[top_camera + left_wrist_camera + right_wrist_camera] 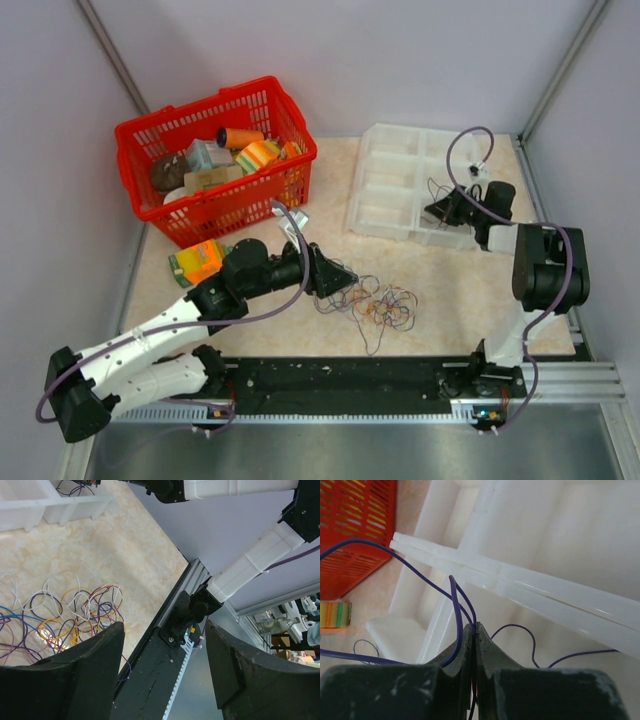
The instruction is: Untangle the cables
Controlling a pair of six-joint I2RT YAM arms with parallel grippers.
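Slack matters: right end effector [474,628], clamped on a purple cable [454,595], should lower slowly into the white tray [555,587]; left end effector [164,630] gapes empty.

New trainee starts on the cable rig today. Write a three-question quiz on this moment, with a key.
1. True or false: the left gripper stands open at the edge of the tangled cables, holding nothing.
2. The right gripper is shut on: A) a purple cable; B) an orange cable; C) nothing.
3. Fill in: the right gripper is above the white ____.
Key: 1 true. 2 A. 3 tray.
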